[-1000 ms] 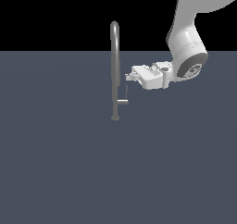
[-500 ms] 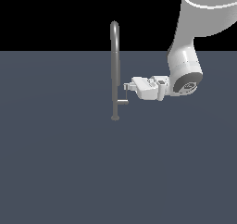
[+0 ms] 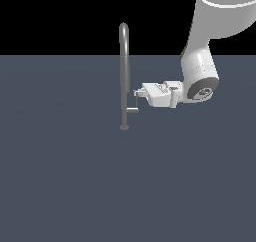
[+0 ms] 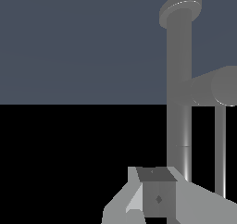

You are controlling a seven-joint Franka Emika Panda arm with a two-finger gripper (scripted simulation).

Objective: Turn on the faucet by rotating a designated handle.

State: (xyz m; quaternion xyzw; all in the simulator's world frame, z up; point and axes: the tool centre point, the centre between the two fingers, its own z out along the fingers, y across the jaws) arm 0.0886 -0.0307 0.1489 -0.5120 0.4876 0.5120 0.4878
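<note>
faucet: upright on grey floor, well in from its edges, round base down, gooseneck top | handle: low on pipe, on exterior view's right, thin rod rising from stub | gripper: horizontal, tip at top of rod, just beside pipe | fingers: gap not visible, cannot tell whether apart or together

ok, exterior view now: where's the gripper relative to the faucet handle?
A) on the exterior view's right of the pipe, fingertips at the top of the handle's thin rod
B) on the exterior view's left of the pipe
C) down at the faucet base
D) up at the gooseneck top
A: the gripper comes in from the exterior view's right of the faucet, its tips at the upper end of the handle rod, well above the base.
</note>
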